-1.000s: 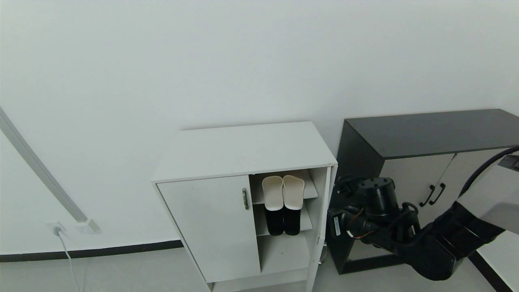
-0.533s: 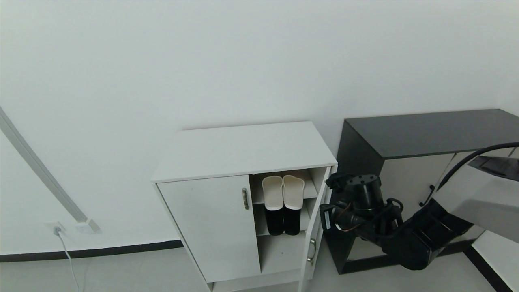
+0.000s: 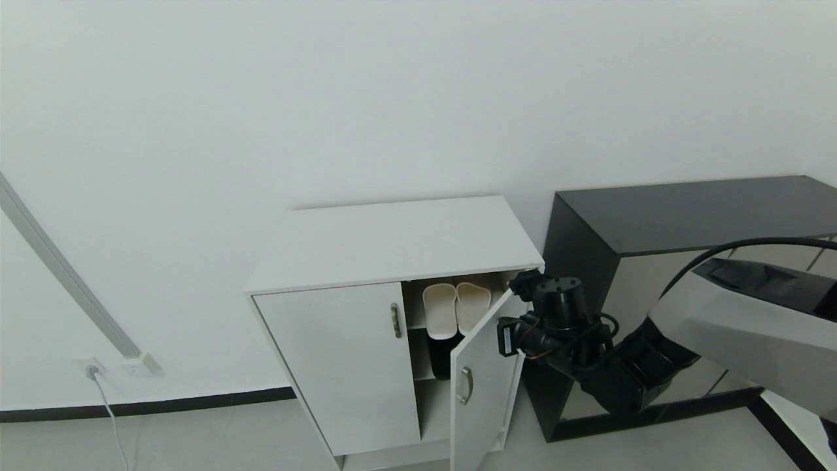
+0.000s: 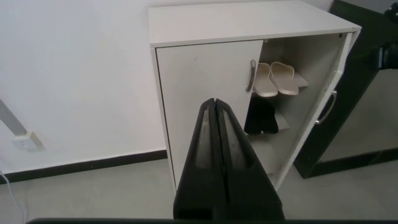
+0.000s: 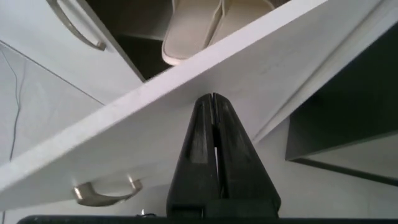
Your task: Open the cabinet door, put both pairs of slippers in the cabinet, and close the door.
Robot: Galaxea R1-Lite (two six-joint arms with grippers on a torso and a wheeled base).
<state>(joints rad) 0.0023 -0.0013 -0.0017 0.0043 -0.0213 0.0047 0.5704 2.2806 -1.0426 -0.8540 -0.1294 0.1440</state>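
The right fingers (image 5: 202, 137), pressed together, meet the half-open cabinet door (image 3: 480, 386); slippers (image 3: 456, 307) sit shelved inside; the left fingers (image 4: 204, 137) are likewise together.

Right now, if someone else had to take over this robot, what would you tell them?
Left gripper shut, holding nothing, facing the cabinet.
Right gripper shut, empty, tip at the outer face of the right door, near its top.
White slippers on the upper shelf, black slippers below them: both pairs are in.
To do: the door stands about half shut; finish closing it.
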